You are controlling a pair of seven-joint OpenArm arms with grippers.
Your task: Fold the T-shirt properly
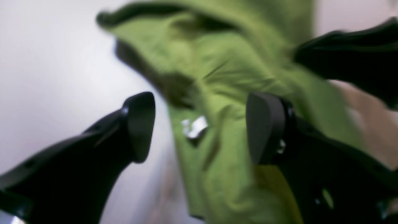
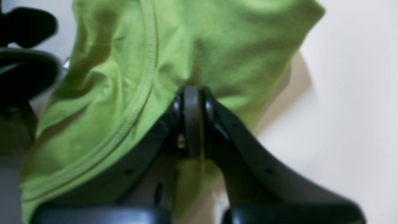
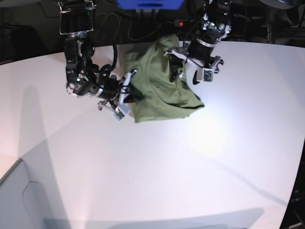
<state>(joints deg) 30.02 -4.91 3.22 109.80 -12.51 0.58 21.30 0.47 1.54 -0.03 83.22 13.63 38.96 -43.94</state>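
The right gripper [image 2: 192,124] is clenched on an edge of the T-shirt [image 3: 159,90], pinching a fold just beside the ribbed seam. The left gripper [image 1: 199,127] is released, its pads spread either side of the cloth with nothing between them gripped. The T-shirt lies bunched on the white table [image 3: 214,157], between the two arms and touching only the right one. The shirt's long axis and its sleeves cannot be made out; both wrist views are blurred.
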